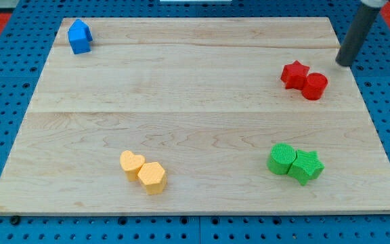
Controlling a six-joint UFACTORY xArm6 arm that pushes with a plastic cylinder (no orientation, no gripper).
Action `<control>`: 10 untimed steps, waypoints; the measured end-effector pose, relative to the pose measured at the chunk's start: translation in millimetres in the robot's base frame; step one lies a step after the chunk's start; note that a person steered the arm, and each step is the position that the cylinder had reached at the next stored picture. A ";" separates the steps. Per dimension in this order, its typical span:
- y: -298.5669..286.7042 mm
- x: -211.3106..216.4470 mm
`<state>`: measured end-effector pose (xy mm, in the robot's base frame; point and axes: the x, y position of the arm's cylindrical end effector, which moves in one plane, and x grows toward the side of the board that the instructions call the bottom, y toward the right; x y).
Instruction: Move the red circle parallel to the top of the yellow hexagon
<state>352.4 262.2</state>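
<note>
The red circle (315, 86) lies at the board's right side, touching the red star (294, 74) on its left. The yellow hexagon (152, 177) lies near the view's bottom, left of centre, touching the yellow heart (132, 163). My tip (344, 64) stands at the right edge of the board, up and to the right of the red circle, a short gap from it.
A blue block (80, 36), house-shaped, sits at the top left corner. A green circle (282, 158) and a green star (307, 167) touch each other at the bottom right. The wooden board (195, 108) lies on a blue pegboard.
</note>
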 end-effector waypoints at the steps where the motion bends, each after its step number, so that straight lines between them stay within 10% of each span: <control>1: -29.9 35.3; 6: -99.5 87.9; 10: -343.2 115.3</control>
<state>467.7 -81.0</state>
